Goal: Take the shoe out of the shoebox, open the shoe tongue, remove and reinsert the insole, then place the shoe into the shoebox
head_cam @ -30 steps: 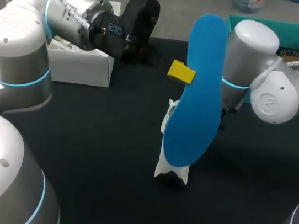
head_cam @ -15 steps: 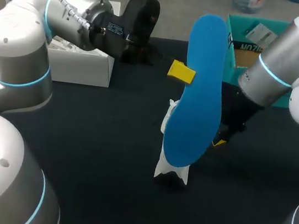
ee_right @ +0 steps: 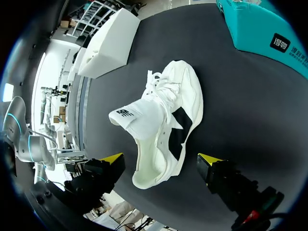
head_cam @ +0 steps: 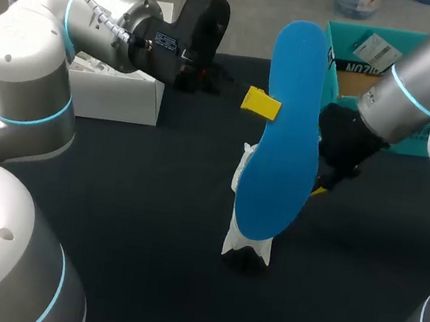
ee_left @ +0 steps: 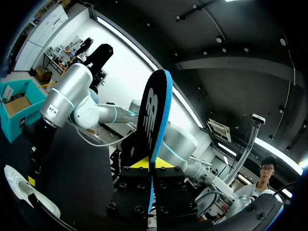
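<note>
Black tabletop (head_cam: 153,200) carries your white shoe (ee_right: 185,103); only right wrist shows logo on its raised tongue (ee_right: 137,115). Left claw (ee_left: 151,166) pinches blue insole (head_cam: 286,139) upright above shoe. Right claw (ee_right: 161,166) gapes wide near shoe heel. Teal shoebox (head_cam: 377,32) beyond shoe.

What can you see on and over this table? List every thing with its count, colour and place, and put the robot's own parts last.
insole: one, blue, held upright over the middle of the table
shoe: one, white with black patches, on the table, tongue lifted open
shoebox: one, teal, open, at the table's far right
white box: one, white, at the table's far left
table: one, black, under everything
left gripper: one, yellow tips, shut on the insole
right gripper: one, yellow tips, open above the shoe's heel end
</note>
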`<action>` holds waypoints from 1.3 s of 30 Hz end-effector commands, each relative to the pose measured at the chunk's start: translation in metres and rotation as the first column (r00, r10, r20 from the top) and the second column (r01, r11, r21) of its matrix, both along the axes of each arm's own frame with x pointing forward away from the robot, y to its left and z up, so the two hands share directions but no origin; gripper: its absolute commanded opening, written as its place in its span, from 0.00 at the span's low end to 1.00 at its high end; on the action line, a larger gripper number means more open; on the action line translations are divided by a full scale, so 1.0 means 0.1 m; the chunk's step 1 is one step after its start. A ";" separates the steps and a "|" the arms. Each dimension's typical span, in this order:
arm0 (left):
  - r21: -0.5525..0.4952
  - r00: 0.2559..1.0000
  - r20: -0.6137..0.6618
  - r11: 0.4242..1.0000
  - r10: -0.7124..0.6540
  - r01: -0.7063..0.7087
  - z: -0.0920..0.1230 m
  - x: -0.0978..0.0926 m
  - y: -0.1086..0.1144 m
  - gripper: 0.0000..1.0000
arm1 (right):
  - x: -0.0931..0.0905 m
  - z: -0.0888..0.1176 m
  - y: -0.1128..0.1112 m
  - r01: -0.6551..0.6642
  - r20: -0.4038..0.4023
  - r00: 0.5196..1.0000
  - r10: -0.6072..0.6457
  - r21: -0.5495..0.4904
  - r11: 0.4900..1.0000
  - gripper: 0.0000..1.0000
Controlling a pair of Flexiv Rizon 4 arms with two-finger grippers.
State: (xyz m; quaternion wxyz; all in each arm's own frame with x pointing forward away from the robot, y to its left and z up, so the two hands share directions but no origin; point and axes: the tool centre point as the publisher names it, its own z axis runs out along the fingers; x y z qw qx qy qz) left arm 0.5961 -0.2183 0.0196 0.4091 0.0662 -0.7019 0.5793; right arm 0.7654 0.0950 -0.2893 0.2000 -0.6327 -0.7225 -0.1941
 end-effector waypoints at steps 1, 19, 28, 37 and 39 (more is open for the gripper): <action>-0.002 1.000 0.000 1.000 0.001 -0.001 0.00 0.00 0.00 0.00 | 0.00 0.19 -0.16 0.128 0.052 0.987 -0.154 0.336 0.933 1.00; -0.002 1.000 0.000 1.000 0.001 -0.001 0.00 0.00 0.00 0.00 | 0.06 0.85 -0.25 0.169 -0.021 0.977 -0.211 0.677 0.716 1.00; -0.002 1.000 0.000 1.000 0.001 -0.001 0.00 0.00 0.00 0.00 | 0.11 0.83 -0.14 0.182 -0.040 0.974 -0.221 0.718 0.672 1.00; -0.102 0.922 0.381 0.994 0.071 -0.034 -0.11 0.37 -0.04 0.00 | 0.24 1.18 -0.15 0.175 -0.030 0.974 -0.225 0.727 0.663 1.00; -0.113 0.870 0.485 0.993 0.087 -0.037 -0.11 0.48 -0.05 0.00 | 0.26 1.26 -0.15 0.166 -0.015 0.974 -0.228 0.729 0.664 1.00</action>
